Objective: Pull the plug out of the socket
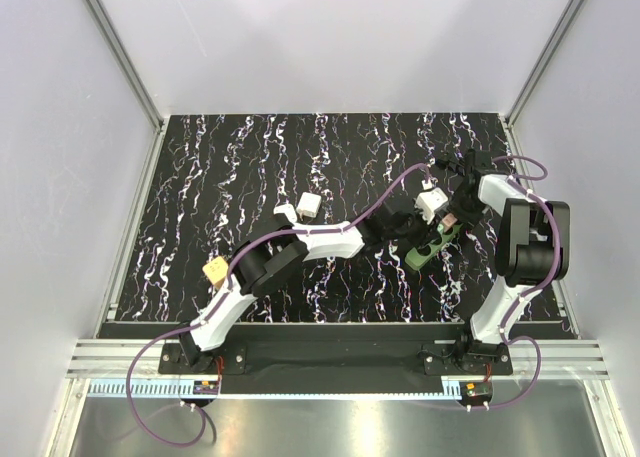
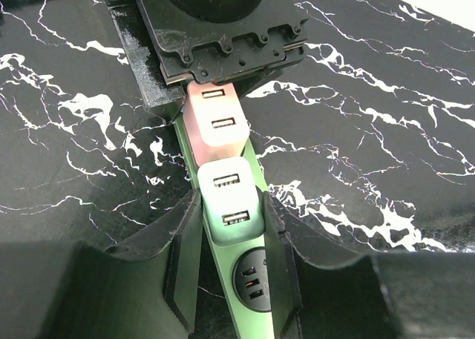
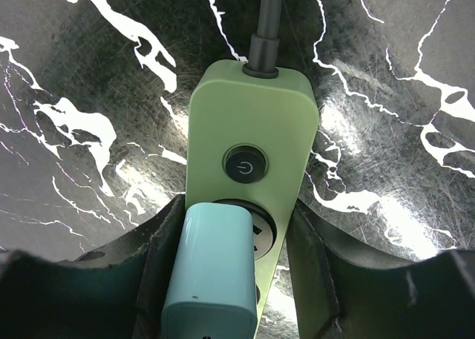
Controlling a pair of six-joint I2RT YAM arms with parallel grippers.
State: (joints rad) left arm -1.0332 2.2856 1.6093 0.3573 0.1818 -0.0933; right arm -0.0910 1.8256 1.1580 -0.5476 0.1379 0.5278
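Now socket (image 1: 425, 249) flat, long axis diagonal, near-left to far-right.

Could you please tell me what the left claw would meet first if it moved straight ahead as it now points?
Most likely the pale charger plugged into the socket, which sits between the fingers of the left claw; beyond it the pink charger, then the right claw. Depth is unclear.

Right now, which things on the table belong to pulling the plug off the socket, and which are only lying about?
Job: green power strip; pink USB charger; white USB charger, both plugged in.
Lying about: white cube adapter; second white piece; yellow block.
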